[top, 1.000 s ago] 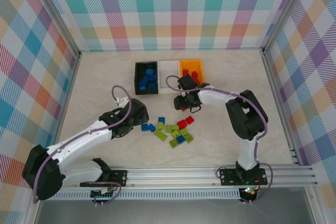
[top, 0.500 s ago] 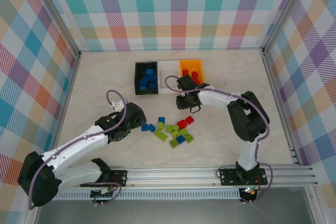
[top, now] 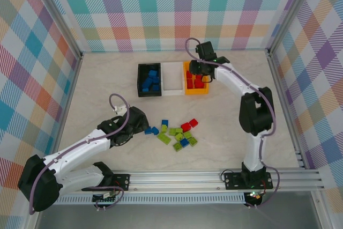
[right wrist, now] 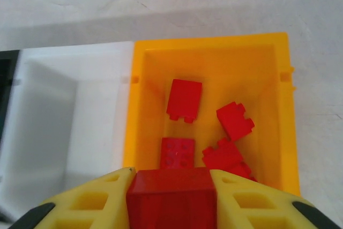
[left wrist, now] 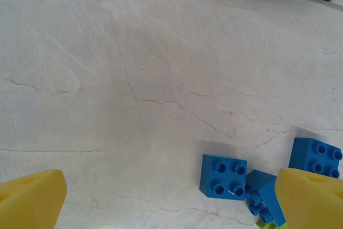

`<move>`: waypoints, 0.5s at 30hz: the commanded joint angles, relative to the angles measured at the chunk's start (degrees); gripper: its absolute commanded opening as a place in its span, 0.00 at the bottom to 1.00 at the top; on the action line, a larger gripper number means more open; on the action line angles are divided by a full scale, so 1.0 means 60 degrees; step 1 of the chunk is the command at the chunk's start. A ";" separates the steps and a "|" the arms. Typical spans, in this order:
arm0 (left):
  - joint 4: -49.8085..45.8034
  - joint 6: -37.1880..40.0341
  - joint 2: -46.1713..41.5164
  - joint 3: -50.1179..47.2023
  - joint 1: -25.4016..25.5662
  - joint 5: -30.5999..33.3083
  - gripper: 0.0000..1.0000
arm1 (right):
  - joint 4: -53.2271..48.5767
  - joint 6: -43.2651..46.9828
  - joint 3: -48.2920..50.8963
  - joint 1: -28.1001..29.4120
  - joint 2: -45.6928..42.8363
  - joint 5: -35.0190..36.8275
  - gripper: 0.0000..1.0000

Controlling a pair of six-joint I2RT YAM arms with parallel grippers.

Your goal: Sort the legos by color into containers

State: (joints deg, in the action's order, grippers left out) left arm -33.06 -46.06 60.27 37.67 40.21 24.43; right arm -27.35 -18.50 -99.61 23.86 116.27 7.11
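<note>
In black bin, blue bricks; in orange bin, red bricks — right jaws clamped on a red brick, swung over it from the table; left jaws wide, empty.

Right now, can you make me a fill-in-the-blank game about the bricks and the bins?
1. The right pincer grips a ____ brick over the orange bin.
2. The black bin holds only ____ bricks.
3. The white bin sits ____ the black and orange bins.
4. The left pincer is wide ____, beside loose blue bricks on the table.
Missing words: red, blue, between, open.
</note>
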 commanded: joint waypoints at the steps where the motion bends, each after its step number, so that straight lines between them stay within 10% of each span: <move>1: -0.0023 0.0027 -0.0116 -0.0211 -0.0051 -0.0204 1.00 | -0.0982 -0.0204 -0.0790 0.0002 0.0878 0.0014 0.39; 10: 0.0627 0.0539 0.0654 -0.0153 -0.0210 -0.1073 1.00 | -0.0702 -0.0458 -0.1042 -0.0058 0.0722 -0.0607 0.61; 15: 0.0985 0.0937 0.1625 0.0091 -0.0250 -0.1484 0.82 | 0.0155 -0.0447 0.0666 0.0019 -0.0865 -0.0790 0.61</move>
State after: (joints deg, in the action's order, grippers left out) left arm -29.08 -43.00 67.88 36.47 39.22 17.76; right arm -29.34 -20.51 -98.96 23.70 118.06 3.92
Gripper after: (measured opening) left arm 0.840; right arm 0.609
